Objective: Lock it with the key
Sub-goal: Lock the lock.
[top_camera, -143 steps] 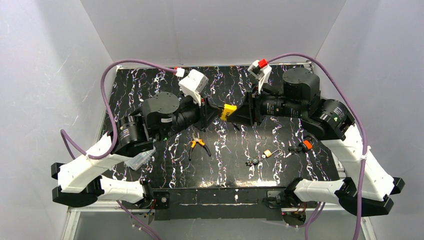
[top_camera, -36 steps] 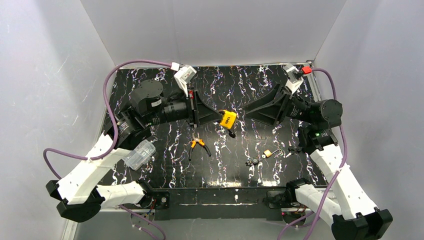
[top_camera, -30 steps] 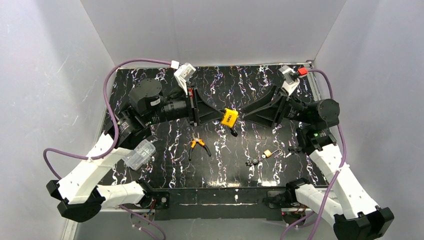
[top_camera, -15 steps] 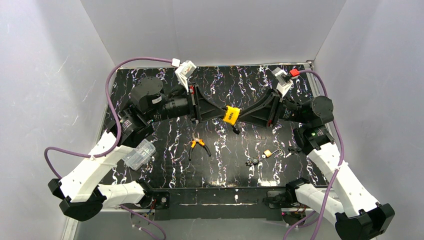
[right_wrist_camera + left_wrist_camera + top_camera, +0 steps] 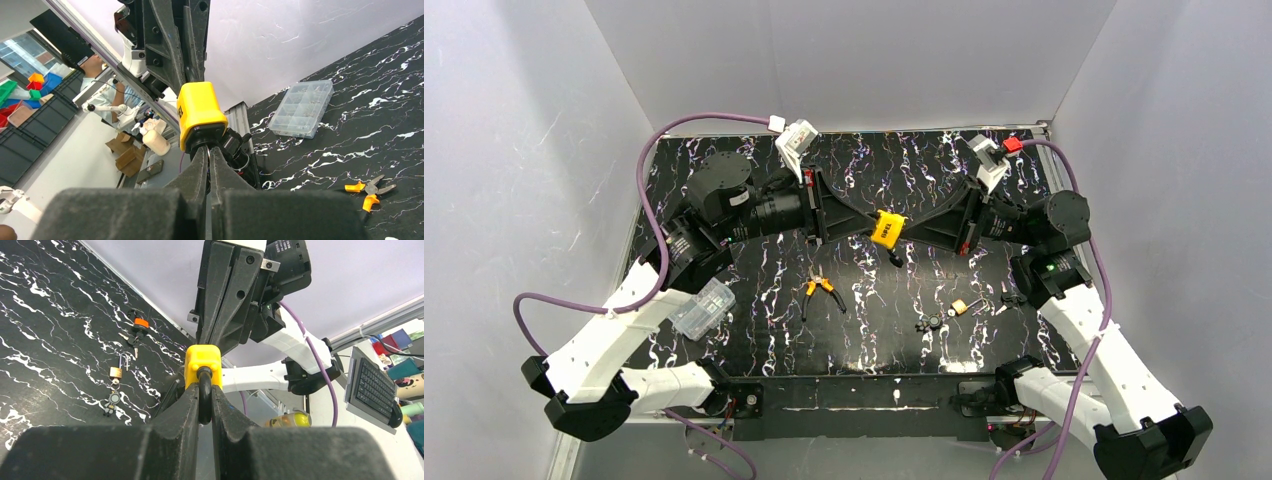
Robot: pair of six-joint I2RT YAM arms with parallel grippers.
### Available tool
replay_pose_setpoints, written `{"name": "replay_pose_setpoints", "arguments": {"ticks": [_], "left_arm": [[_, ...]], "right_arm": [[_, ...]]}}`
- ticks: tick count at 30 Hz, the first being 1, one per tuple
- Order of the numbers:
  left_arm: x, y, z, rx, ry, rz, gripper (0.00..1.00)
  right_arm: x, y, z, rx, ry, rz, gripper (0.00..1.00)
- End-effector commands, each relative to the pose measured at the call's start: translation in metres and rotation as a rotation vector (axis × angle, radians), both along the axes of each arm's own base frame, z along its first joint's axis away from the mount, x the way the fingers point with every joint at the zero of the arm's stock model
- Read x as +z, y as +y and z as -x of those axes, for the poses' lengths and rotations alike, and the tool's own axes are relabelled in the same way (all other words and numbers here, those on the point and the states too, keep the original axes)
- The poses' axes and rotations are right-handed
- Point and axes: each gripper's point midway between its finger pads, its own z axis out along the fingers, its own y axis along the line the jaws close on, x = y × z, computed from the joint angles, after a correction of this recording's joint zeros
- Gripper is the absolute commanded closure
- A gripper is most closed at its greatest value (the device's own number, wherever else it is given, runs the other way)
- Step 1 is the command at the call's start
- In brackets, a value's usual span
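A yellow padlock (image 5: 886, 228) hangs in the air above the middle of the black marbled table (image 5: 874, 330). My left gripper (image 5: 867, 222) is shut on its black shackle (image 5: 204, 390), with the yellow body (image 5: 202, 360) just past my fingertips. My right gripper (image 5: 908, 233) comes from the opposite side and is shut at the lock's base (image 5: 200, 112), on the key. The key is almost hidden between my right fingers (image 5: 200, 165); only a thin metal ring shows. A small dark piece (image 5: 892, 258) dangles below the lock.
On the table lie orange-handled pliers (image 5: 822, 290), a small brass padlock (image 5: 960, 306), a dark key fob (image 5: 932, 323) and an orange-tagged key bunch (image 5: 140, 322). A clear plastic compartment box (image 5: 702, 307) lies at the left. Grey walls enclose the table.
My right gripper has moved left from a short distance away up to the padlock's base and now meets it. My left gripper, holding the lock, has shifted slightly right.
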Motion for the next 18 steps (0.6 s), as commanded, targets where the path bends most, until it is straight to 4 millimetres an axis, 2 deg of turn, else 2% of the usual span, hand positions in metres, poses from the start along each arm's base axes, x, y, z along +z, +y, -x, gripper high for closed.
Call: {"name": "replay_pose_setpoints", "arguments": {"ticks": [1, 10, 18], "left_arm": [[0.033, 0.012, -0.005, 0.058, -0.124, 0.059, 1.00], [0.030, 0.035, -0.021, 0.151, -0.198, -0.018, 1.00], [0.017, 0.037, -0.029, 0.147, -0.160, -0.028, 1.00]], "right_arm": [[0.001, 0.001, 0.002, 0.009, -0.035, -0.006, 0.99], [-0.014, -0.004, -0.008, -0.023, -0.008, 0.026, 0.99], [-0.038, -0.017, -0.025, -0.099, 0.046, 0.064, 0.99]]}}
